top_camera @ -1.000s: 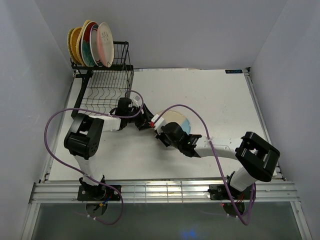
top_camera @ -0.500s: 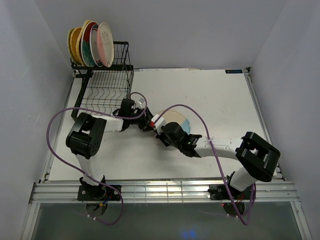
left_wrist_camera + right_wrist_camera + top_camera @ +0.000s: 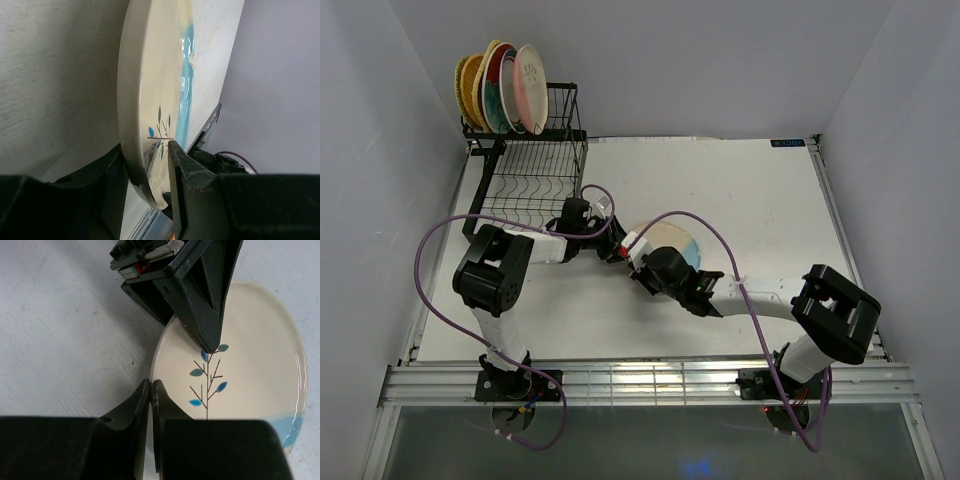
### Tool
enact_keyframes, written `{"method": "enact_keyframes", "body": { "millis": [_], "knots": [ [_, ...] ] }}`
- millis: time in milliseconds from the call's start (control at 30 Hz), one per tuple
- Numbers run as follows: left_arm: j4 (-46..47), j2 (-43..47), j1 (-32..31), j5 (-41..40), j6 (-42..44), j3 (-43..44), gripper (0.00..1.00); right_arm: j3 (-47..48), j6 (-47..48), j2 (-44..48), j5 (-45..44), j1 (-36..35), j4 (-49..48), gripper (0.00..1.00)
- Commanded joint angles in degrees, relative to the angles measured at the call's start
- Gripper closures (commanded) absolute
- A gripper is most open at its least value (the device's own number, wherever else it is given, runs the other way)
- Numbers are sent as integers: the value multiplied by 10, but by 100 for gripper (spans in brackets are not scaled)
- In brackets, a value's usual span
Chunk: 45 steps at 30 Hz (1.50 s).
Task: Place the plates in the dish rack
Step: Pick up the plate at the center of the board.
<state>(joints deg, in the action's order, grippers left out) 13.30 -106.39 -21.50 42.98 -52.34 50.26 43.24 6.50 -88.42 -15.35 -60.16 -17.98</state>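
A cream plate (image 3: 672, 240) with a blue band and a leaf sprig lies on the table between the arms. It also shows in the left wrist view (image 3: 150, 75) and the right wrist view (image 3: 250, 355). My left gripper (image 3: 623, 246) (image 3: 150, 160) is part open around its left rim, one finger (image 3: 210, 315) on top and one beneath. My right gripper (image 3: 642, 254) (image 3: 150, 385) is shut, its tips against the plate's near-left edge. The black wire dish rack (image 3: 530, 185) stands at the back left. Several plates (image 3: 505, 85) stand upright in its raised rear tier.
The rack's lower wavy-wire tray (image 3: 525, 190) holds nothing, just behind my left gripper. Purple cables (image 3: 440, 250) loop off both arms over the table. Grey walls close in the left, back and right sides.
My left gripper has slid a little right and forward onto the plate's rim. My right gripper has stayed still at the plate's edge. The plate stays in place.
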Motion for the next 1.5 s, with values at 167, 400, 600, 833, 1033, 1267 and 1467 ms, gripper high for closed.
{"method": "enact_keyframes", "body": {
  "millis": [167,400,600,833,1033,1267,1467],
  "knots": [
    [24,9,-2,28,4,12,62,-11,11,44,9,-15,-76,92],
    [37,17,-1,36,6,11,69,-17,19,48,21,-22,-85,92],
    [51,34,-1,37,7,2,77,-16,25,47,22,-26,-85,92],
    [74,67,6,28,23,-15,93,-17,25,50,17,-27,-84,61],
    [76,101,7,-30,77,-24,100,-41,24,85,-5,-27,-101,50],
    [81,157,7,-127,144,-46,100,-89,8,151,-90,-26,-146,48],
    [109,200,7,-134,226,-62,100,-122,-15,193,-231,-26,-172,49]
  ]
}}
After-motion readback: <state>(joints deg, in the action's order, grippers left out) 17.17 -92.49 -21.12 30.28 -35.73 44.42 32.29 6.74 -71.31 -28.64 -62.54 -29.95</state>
